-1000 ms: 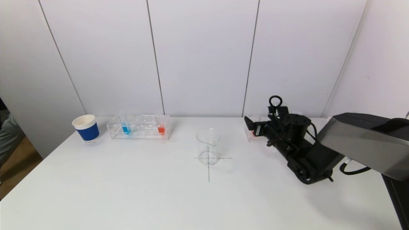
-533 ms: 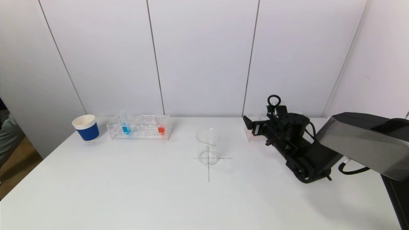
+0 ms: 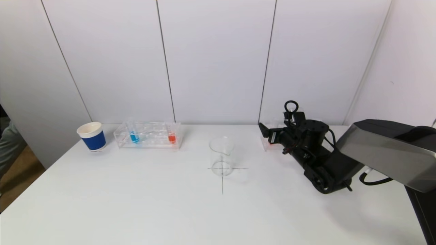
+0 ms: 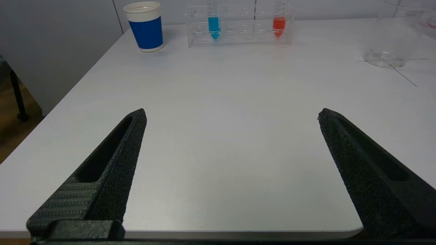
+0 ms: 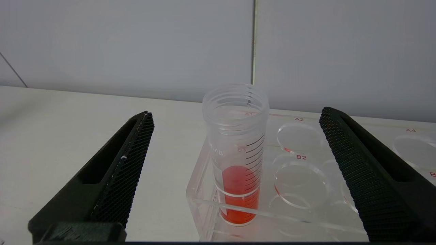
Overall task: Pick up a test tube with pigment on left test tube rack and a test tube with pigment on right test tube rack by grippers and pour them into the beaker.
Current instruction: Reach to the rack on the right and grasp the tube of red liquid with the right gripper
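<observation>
Clear acrylic made up the right test tube rack (image 5: 238, 204), which stood near the far right edge of the white table (image 3: 136, 204). An open-topped test tube with red pigment (image 5: 238, 183) stood upright in a corner hole at the end of that rack nearest the beaker. The right gripper (image 5: 235, 149) hung level with the tube's upper part, its two black fingers (image 5: 115, 170) spread wide on either side and touching neither the tube nor the rack. In the head view the right gripper (image 3: 269, 134) sat at the rack's end facing the table's middle.

An empty glass beaker (image 3: 221, 156) stood on a cross mark near the table's centre. Toward the far left corner stood the left test tube rack (image 3: 149, 135), holding a tube with blue pigment (image 3: 134, 136) and a tube with orange-red pigment (image 3: 172, 137). A blue paper cup (image 3: 92, 136) stood just beside it, closer to the left edge.

The left gripper (image 4: 231, 136) stayed well above the near left edge, fingers wide apart, holding nothing.
</observation>
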Robot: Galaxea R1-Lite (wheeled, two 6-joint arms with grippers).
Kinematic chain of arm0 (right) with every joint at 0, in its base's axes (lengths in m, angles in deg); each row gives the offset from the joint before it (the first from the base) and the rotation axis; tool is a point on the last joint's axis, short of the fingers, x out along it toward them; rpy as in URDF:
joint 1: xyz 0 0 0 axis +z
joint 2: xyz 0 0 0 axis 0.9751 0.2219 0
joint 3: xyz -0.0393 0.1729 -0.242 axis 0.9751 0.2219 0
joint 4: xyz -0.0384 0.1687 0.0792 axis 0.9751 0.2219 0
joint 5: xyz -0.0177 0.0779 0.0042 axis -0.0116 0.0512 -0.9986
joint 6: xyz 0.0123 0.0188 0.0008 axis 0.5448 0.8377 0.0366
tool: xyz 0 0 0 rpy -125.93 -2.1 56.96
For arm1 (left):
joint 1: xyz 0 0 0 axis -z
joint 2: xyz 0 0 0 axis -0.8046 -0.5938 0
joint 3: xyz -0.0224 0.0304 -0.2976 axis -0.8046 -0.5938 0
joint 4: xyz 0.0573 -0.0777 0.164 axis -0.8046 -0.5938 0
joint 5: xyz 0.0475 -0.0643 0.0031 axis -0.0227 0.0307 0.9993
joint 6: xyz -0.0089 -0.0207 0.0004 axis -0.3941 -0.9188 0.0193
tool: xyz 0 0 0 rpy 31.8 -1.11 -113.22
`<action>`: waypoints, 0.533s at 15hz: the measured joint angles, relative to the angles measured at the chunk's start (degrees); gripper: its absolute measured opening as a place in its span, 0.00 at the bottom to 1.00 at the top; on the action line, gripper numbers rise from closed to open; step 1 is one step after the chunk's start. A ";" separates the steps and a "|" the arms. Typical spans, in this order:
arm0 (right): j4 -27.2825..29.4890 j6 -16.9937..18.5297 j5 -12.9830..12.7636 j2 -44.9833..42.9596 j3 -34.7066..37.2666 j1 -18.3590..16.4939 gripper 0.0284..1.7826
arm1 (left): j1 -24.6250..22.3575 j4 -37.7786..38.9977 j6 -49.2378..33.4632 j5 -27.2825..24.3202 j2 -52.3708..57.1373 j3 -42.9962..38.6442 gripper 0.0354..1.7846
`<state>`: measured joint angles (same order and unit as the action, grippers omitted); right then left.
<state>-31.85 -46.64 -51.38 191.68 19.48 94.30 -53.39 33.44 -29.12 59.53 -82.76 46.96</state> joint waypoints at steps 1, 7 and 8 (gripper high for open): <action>0.00 0.02 0.02 0.00 -0.02 0.02 0.99 | 0.00 0.00 -0.02 0.02 0.00 0.00 0.99; 0.02 0.05 0.05 0.09 -0.40 -0.12 0.88 | 0.00 0.00 -0.05 0.00 0.00 0.00 0.99; 0.02 0.05 0.05 0.09 -0.46 -0.15 0.82 | 0.00 0.00 -0.02 0.00 0.00 0.00 0.99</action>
<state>-31.83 -46.59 -51.33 191.77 19.02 94.15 -53.39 33.44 -29.15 59.53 -82.76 46.96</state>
